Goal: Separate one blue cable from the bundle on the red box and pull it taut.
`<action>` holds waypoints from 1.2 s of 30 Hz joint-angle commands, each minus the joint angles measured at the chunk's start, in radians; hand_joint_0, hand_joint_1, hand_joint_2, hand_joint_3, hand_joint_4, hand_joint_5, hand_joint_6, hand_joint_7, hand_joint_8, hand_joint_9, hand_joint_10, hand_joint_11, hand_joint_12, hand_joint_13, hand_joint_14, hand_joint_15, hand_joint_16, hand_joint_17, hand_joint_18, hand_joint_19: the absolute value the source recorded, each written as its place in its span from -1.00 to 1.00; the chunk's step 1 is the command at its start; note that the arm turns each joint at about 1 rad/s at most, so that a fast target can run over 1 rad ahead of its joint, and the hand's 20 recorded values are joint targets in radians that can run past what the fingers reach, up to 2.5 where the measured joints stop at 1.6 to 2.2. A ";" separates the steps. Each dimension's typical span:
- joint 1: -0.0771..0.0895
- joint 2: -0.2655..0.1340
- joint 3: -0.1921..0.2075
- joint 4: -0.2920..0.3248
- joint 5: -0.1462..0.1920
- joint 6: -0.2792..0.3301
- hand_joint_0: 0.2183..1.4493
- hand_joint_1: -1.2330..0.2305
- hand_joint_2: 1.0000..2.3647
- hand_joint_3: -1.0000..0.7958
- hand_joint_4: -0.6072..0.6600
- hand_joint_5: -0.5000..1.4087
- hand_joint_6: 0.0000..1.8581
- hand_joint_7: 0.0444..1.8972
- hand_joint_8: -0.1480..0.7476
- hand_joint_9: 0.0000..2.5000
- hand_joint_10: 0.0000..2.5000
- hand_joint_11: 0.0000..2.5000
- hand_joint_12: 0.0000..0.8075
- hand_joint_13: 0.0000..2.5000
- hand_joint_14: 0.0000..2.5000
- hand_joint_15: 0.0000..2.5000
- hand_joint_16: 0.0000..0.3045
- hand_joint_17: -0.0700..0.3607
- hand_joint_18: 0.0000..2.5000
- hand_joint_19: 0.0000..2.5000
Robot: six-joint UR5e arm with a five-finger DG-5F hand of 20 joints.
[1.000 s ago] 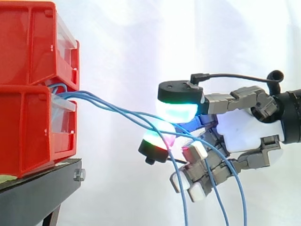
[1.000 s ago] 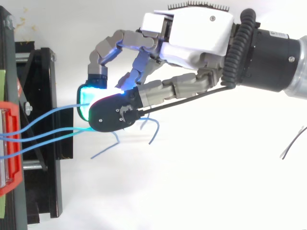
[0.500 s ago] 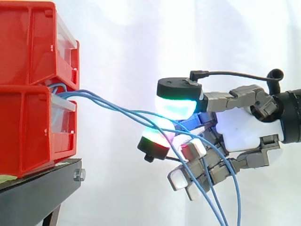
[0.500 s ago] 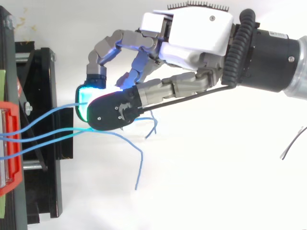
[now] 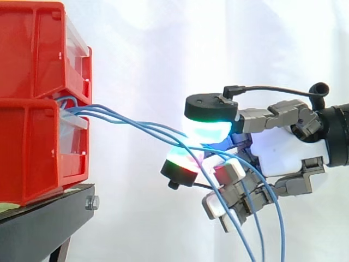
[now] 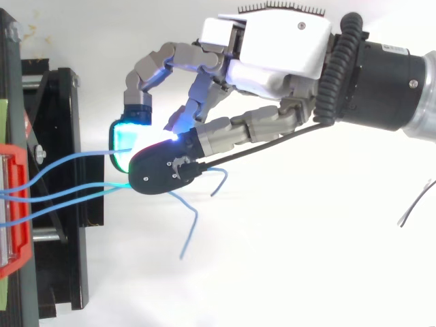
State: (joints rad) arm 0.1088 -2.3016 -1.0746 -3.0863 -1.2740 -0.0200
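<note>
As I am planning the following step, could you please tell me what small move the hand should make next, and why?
Probably draw the hand slightly away from the red bins. Its fingers seem to pinch the blue cables, which sag in a curve from the bins, and more than one strand runs between the pads, so none is taut or separated yet.

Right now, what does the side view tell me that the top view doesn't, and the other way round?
Side view: height. The blue cables leave between two stacked red bins, slope down to the hand, then hang below it. Top view: spread. The cables fan apart at the bin, and two loose ends curl out beside the hand. Both: the hand's pads pinching the cables, which curve rather than run straight, and the black stand.
</note>
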 commanded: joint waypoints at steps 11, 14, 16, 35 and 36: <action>0.000 0.001 -0.120 0.133 -0.067 0.109 -0.38 -0.30 -0.99 -0.07 -0.04 -0.50 -0.04 0.06 0.03 0.00 -0.98 -0.52 -0.03 -0.25 -0.98 -0.57 -0.62 -0.07 -0.36 -0.52; -0.003 0.008 -0.120 0.130 -0.067 0.132 -0.38 -0.30 -0.99 -0.09 -0.05 -0.50 -0.04 0.04 0.03 -0.12 -0.99 -0.66 -0.06 -0.32 -0.99 -0.67 -0.64 -0.10 -0.40 -0.57; -0.003 0.019 -0.120 0.120 -0.067 0.130 -0.38 -0.29 -0.99 -0.09 -0.06 -0.50 -0.04 0.03 0.04 -0.19 -0.99 -0.73 -0.08 -0.35 -0.99 -0.72 -0.64 -0.11 -0.42 -0.59; -0.006 0.031 -0.122 0.066 -0.067 0.077 -0.38 -0.28 -0.99 -0.11 -0.09 -0.51 -0.04 -0.03 -0.06 -0.41 -1.00 -0.89 -0.13 -0.52 -0.99 -0.84 -0.69 -0.17 -0.61 -0.71; -0.004 0.031 -0.122 0.067 -0.067 0.074 -0.38 -0.28 -0.99 -0.11 -0.09 -0.51 -0.04 -0.03 -0.05 -0.41 -1.00 -0.89 -0.13 -0.52 -0.99 -0.84 -0.69 -0.18 -0.62 -0.70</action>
State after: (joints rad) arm 0.1028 -2.2700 -1.1961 -3.0209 -1.3409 0.0663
